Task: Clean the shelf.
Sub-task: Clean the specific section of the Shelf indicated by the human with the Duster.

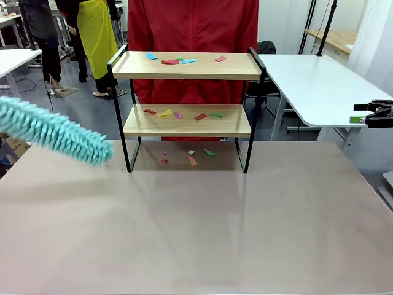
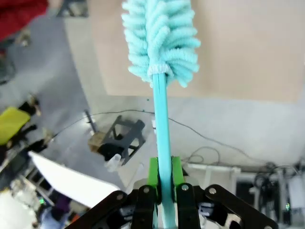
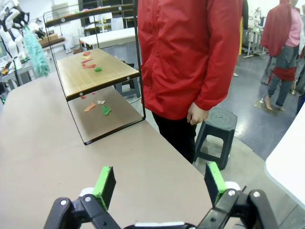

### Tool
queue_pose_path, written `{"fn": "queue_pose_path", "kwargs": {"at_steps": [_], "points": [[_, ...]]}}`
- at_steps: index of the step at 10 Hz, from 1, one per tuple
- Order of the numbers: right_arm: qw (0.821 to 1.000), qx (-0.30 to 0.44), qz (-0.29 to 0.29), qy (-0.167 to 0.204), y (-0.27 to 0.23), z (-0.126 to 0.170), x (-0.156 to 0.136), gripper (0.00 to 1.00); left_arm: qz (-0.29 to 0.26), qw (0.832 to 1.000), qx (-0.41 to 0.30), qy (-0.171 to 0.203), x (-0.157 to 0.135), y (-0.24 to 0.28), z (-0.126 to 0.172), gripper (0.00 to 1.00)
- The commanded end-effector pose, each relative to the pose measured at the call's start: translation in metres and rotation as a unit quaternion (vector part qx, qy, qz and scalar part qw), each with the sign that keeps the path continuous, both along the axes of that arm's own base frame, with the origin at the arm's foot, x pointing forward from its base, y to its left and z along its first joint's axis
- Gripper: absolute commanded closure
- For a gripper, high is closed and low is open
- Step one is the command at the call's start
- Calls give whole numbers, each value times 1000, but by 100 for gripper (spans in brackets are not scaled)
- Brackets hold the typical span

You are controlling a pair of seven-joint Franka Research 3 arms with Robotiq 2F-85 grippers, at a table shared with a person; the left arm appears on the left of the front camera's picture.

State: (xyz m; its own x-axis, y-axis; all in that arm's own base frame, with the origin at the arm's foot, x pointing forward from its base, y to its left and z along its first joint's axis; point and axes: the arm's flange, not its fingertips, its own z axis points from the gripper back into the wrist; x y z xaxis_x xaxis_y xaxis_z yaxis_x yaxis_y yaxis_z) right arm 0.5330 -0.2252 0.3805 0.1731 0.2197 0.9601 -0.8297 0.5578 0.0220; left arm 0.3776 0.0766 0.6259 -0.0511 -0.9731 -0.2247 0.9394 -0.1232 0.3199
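The shelf [image 1: 233,67] stands at the far middle of the brown table, and both wooden boards carry coloured paper scraps [image 1: 171,61]. More scraps [image 1: 192,160] lie on the table under it. A fluffy teal duster [image 1: 55,132] reaches in from the left, its tip just left of the shelf's frame and clear of it. My left gripper [image 2: 164,188] is shut on the duster's teal handle [image 2: 162,119]. At the table's right edge my right gripper [image 1: 362,113] hangs open and empty, its green pads [image 3: 106,183] wide apart. The right wrist view shows the shelf [image 3: 107,76] side-on.
A person in a red jacket [image 1: 193,24] stands right behind the shelf, one hand [image 3: 196,114] hanging down. A white table [image 1: 313,80] stands at the right and a dark stool [image 3: 217,124] beside the person. The brown table [image 1: 196,227] is bare in front of the shelf.
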Motion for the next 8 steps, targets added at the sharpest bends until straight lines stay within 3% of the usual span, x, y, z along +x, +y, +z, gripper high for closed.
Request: {"fn": "queue_pose_path", "kwargs": {"at_steps": [1,3,4,5,8], "points": [[1000,2,2,-2,3,2,-1,0,-89,991,95,14,-16,-6,-5,87],[1000,2,2,-2,3,2,-1,0,-125,985,111,31,-26,-23,-9,87],[1000,2,2,-2,3,2,-1,0,-109,990,72,57,-26,-32,-7,87],[1000,2,2,-2,3,2,-1,0,-106,989,98,42,-17,-22,-9,87],[1000,2,2,-2,3,2,-1,0,-106,989,98,42,-17,-22,-9,87]]}}
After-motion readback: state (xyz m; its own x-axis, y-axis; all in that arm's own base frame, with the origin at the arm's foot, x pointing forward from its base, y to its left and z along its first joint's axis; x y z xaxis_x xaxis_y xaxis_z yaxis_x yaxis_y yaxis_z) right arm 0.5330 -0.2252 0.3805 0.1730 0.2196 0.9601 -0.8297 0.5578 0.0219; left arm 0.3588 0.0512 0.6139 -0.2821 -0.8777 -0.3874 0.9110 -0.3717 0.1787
